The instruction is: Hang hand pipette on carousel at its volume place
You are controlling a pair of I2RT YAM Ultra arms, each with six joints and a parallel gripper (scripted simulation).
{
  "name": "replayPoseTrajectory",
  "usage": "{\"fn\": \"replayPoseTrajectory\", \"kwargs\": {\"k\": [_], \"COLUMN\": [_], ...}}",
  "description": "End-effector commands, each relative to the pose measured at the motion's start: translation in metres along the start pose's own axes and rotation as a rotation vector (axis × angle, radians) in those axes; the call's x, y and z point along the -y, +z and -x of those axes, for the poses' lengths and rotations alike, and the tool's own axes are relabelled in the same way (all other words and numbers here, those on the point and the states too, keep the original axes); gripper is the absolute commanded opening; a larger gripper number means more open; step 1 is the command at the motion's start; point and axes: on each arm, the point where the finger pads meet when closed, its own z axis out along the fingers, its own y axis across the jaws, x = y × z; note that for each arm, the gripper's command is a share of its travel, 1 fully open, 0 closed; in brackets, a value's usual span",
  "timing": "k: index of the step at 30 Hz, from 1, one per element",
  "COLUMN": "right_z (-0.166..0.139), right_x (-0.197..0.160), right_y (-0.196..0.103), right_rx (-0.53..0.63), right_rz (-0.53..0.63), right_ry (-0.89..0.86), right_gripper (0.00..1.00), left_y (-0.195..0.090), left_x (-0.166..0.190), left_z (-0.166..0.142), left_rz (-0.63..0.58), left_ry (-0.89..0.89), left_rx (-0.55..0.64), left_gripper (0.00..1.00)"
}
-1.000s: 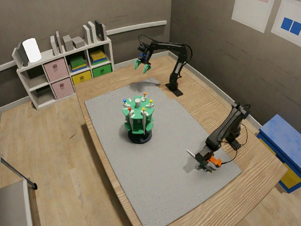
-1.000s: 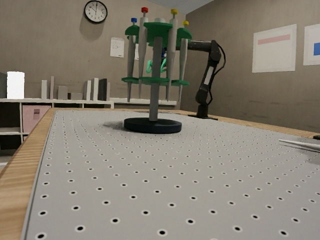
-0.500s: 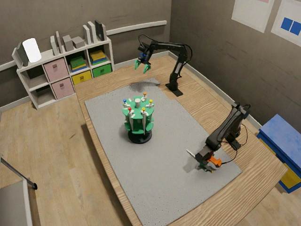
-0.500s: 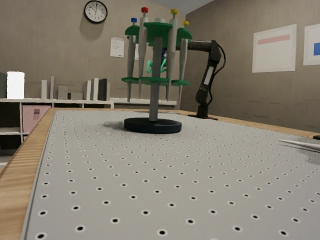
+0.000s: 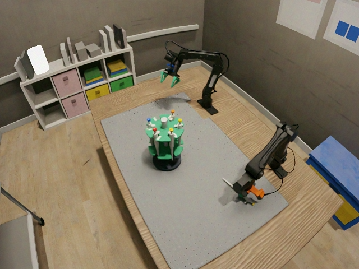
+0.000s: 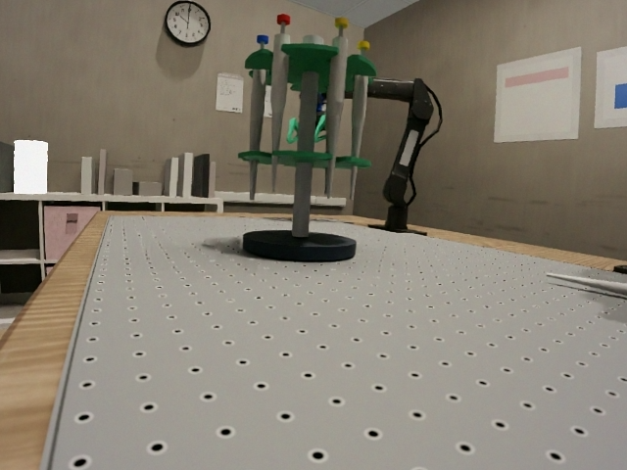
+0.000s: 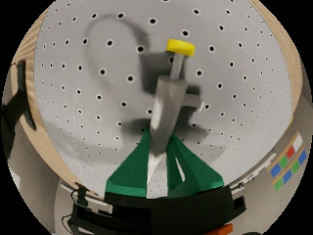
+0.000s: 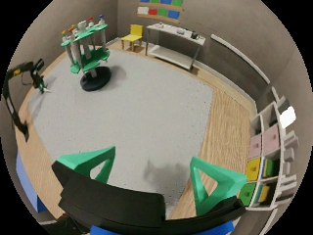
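Yellow button (image 7: 180, 48) on gripped pipette (image 7: 168, 105) (image 5: 228, 182) shows unreadable print.

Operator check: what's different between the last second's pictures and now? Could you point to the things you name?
Nothing visibly changed. The left hand (image 5: 241, 196) (image 7: 157, 133) (image 8: 44, 89) and the pipette (image 5: 227, 181) (image 6: 598, 284) (image 7: 168, 105) (image 8: 47, 90) between its fingers show no visible shift. The right hand (image 5: 170, 82) (image 6: 304, 141) (image 8: 154, 157) and the carousel (image 5: 164, 156) (image 6: 309, 53) (image 8: 93, 62) also look the same, with no pipette added to it.
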Motion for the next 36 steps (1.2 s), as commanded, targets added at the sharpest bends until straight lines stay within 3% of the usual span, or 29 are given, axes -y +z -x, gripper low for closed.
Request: {"fn": "replayPoseTrajectory", "kwargs": {"k": [1,12,36], "right_z": [0.005,0.005,0.005], "right_x": [0.004,0.004,0.004], "right_y": [-0.001,-0.001,-0.001], "right_rx": [0.023,0.023,0.023], "right_rz": [0.002,0.002,0.002], "right_ry": [-0.008,-0.008,-0.008], "right_gripper": [1.00,1.00,1.00], "left_y": [-0.014,-0.014,-0.058], "left_x": [0.008,0.008,0.006], "left_z": [0.001,0.001,0.001], "left_rz": [-0.045,-0.045,-0.045], "left_ry": [-0.004,-0.004,-0.004], "left_rx": [0.009,0.009,0.009], "left_gripper": [0.12,0.12,0.12]}}
